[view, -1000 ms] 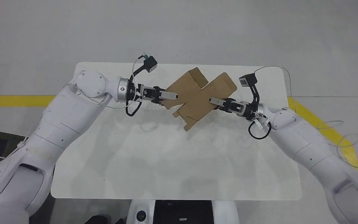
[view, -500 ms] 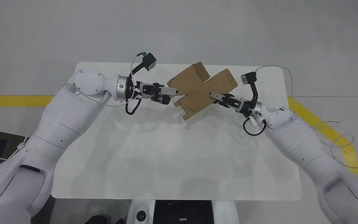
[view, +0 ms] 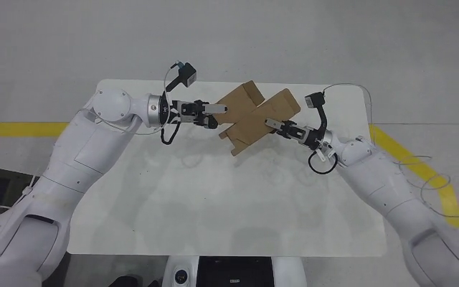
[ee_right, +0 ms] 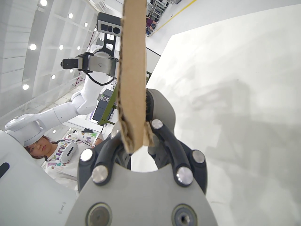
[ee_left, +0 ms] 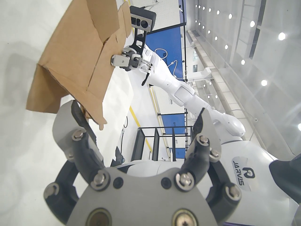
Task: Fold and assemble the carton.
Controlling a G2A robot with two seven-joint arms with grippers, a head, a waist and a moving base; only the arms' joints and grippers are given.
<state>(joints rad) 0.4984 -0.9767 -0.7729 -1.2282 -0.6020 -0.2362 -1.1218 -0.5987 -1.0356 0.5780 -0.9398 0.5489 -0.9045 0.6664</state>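
Observation:
A brown cardboard carton (view: 251, 118), partly unfolded with loose flaps, hangs tilted above the far middle of the white table (view: 215, 201). My right gripper (view: 271, 124) is shut on one panel's edge; in the right wrist view the cardboard (ee_right: 132, 59) stands edge-on between its fingers (ee_right: 161, 111). My left gripper (view: 219, 109) is at the carton's opposite side and stands open (ee_left: 141, 118). A lower corner of the carton (ee_left: 77, 55) lies right by one finger (ee_left: 80, 116), and nothing sits between the fingers. The right gripper (ee_left: 120, 61) shows at the carton's far edge.
The table's near half (view: 229, 222) is bare white surface. A yellow floor line (view: 29, 129) runs past both sides of the table. The left gripper (ee_right: 68, 63) shows beyond the cardboard in the right wrist view.
The right gripper and the carton have shifted toward the table's far edge. The carton has turned and tilted up more steeply.

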